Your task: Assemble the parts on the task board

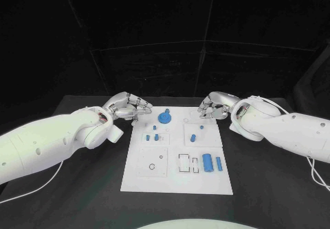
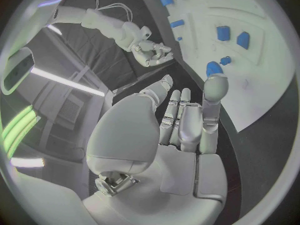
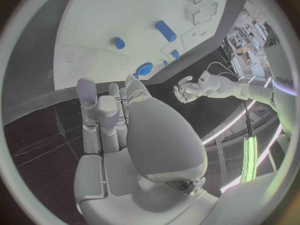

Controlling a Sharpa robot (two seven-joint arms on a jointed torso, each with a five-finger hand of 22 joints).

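Note:
The white task board lies in the middle of the black table. A blue round gear-like part stands near its far edge, and several small blue parts sit in the recesses in front of it. Two blue cylinders lie side by side at the near right. My left hand hovers at the board's far left corner, fingers apart, holding nothing. My right hand hovers at the far right corner, also empty. In the left wrist view my left hand points toward the round part. The right wrist view has my right hand just off the board.
Black table surrounds the board on every side. A white cable trails from my right arm along the table's right side, another from my left arm at the near left. A black backdrop stands behind the table.

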